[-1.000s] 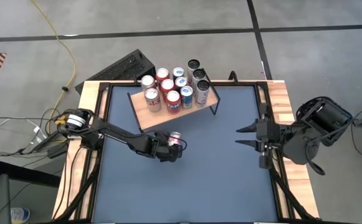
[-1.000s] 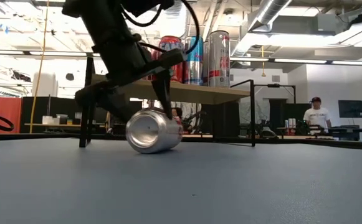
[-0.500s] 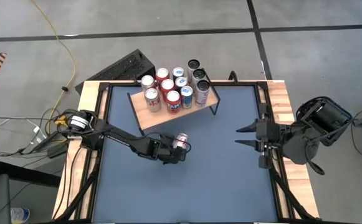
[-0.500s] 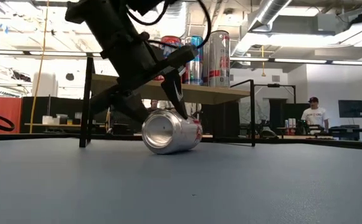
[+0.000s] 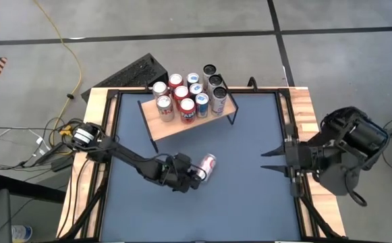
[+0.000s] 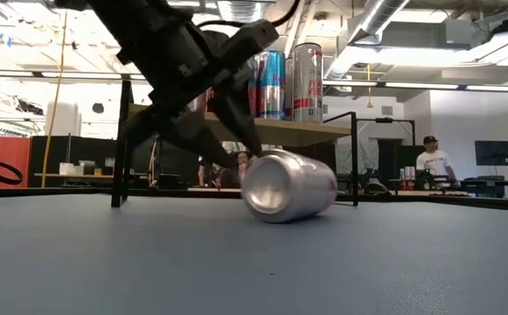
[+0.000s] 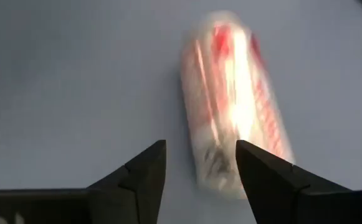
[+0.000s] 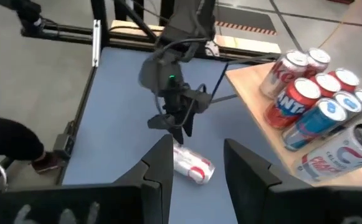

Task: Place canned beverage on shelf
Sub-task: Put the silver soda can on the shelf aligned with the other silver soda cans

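Observation:
A silver and red can (image 5: pixel 207 167) lies on its side on the blue table top, in front of the shelf; it also shows in the low view (image 6: pixel 288 185) and, blurred, in the left wrist view (image 7: pixel 233 99). My left gripper (image 5: pixel 194 175) is open, low over the table, its fingers (image 7: pixel 144 169) pointing at the can's near-left end. The shelf (image 5: pixel 165 125), a light wooden board on black legs, stands at the far middle and carries several upright cans (image 5: pixel 187 94). My right gripper (image 5: pixel 268 162) is open and empty at the table's right side. My left gripper has one fingertip (image 6: pixel 250 149) right at the can's curved side, near its end (image 6: pixel 260 163). The fingers slant down from the table's left. I cannot tell whether the finger touches the can. The can lies with its side on the table.
The table has black side rails (image 5: pixel 81 189). A black keyboard-like thing (image 5: pixel 136 71) lies beyond the far left corner. A person (image 6: pixel 429 157) stands far off in the room, and a person's leg (image 8: pixel 9 146) shows beside the table.
My left gripper has moved toward the table's near and right edges, staying low. The can lay between its fingers and has gone along the table the same way; it now lies ahead of the fingertips and has turned a little.

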